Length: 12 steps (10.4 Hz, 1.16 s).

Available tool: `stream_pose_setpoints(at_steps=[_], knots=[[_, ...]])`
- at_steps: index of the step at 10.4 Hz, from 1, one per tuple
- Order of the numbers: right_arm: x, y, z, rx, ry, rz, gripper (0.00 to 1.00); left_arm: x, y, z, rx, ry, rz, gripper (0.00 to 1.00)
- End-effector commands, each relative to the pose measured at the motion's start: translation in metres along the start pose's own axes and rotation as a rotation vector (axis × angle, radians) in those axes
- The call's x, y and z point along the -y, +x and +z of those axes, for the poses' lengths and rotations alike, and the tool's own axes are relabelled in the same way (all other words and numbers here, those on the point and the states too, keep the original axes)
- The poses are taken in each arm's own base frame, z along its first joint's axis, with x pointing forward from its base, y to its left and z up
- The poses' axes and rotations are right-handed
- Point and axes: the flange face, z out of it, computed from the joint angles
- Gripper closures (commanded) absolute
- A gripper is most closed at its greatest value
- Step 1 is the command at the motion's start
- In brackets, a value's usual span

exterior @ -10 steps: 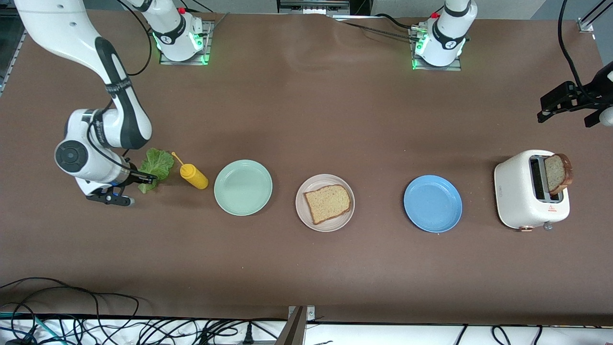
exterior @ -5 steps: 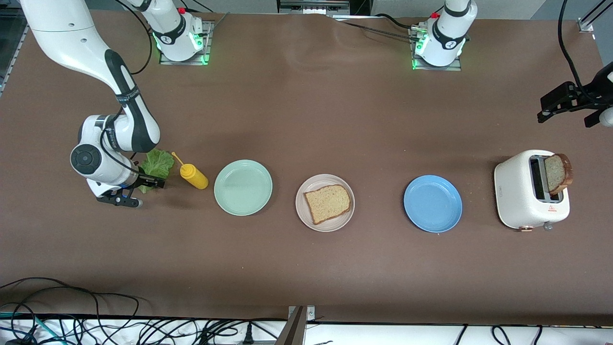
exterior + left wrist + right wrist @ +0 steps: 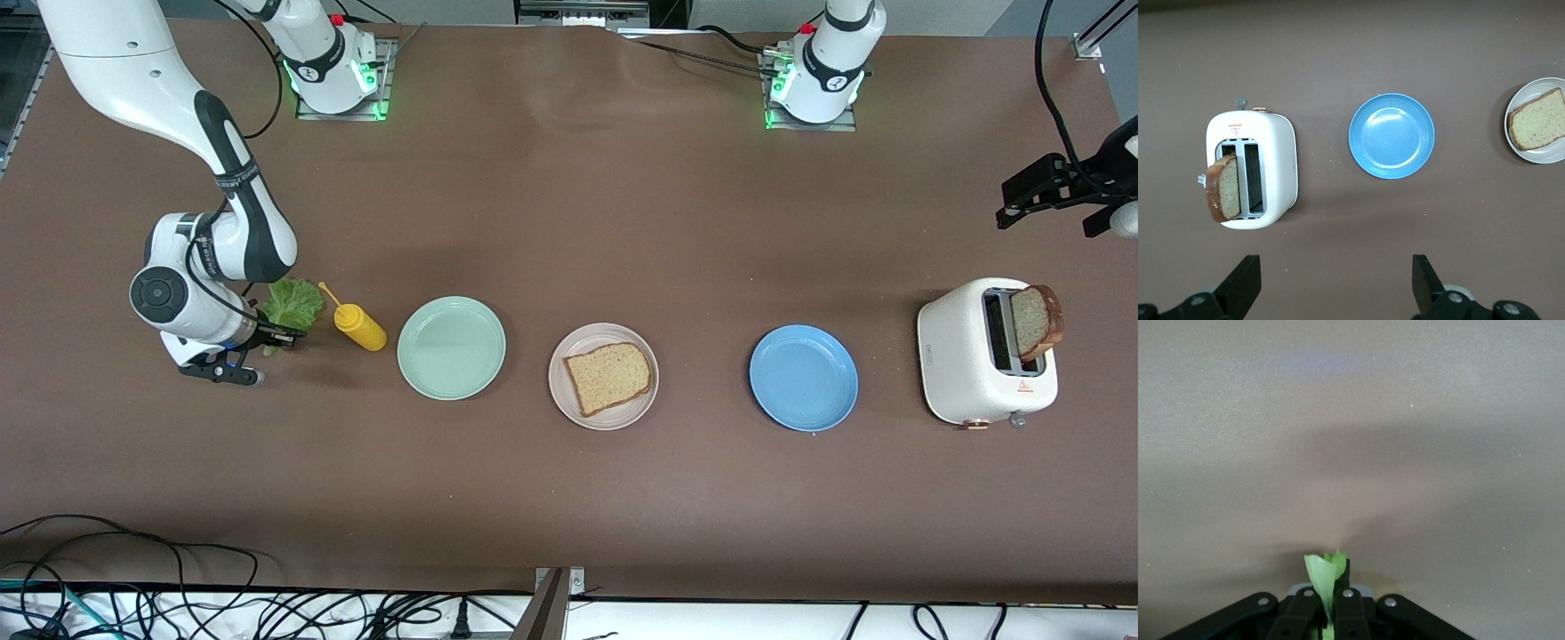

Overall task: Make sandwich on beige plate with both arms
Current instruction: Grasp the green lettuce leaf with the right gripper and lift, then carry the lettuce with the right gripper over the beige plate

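Note:
One brown bread slice (image 3: 610, 378) lies on the beige plate (image 3: 565, 398) at the table's middle; it also shows in the left wrist view (image 3: 1537, 120). A second slice (image 3: 1036, 320) stands in the white toaster (image 3: 965, 356). My right gripper (image 3: 271, 338) is shut on the stem edge of the green lettuce leaf (image 3: 292, 305), low over the table beside the yellow bottle; the pinched leaf (image 3: 1323, 581) shows in the right wrist view. My left gripper (image 3: 1336, 287) is open and empty, held high over the table at the left arm's end, near the toaster.
A yellow squeeze bottle (image 3: 358, 324) lies beside the lettuce. A mint-green plate (image 3: 452, 348) sits between the bottle and the beige plate. A blue plate (image 3: 804, 377) sits between the beige plate and the toaster. Cables run along the table's near edge.
My right arm has shifted toward the bottle and closed in on the lettuce's edge; the leaf looks drawn in a little. The left arm has not moved.

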Motion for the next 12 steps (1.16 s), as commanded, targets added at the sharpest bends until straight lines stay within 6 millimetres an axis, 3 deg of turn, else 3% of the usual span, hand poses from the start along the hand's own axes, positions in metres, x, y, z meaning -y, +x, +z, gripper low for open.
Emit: stream_pose_setpoints(at_steps=[1,5,8,10,12], knots=[[-0.002,0.001,-0.022,-0.018,-0.002,-0.017,1.00,0.004,0.000,-0.002,0.008,0.015,0.013,0.00],[-0.009,0.016,-0.116,0.070,-0.022,-0.097,1.00,0.004,0.000,-0.002,0.006,0.015,0.011,0.00],[-0.005,0.009,-0.218,0.129,-0.024,-0.115,1.00,0.005,0.001,0.001,0.011,0.014,0.013,0.00],[0.041,0.001,-0.265,0.142,-0.032,-0.069,1.00,0.005,0.002,0.002,0.011,0.014,0.014,0.00],[0.116,-0.021,-0.281,0.115,-0.029,0.027,1.00,0.005,0.002,0.002,0.011,0.014,0.014,0.00]])
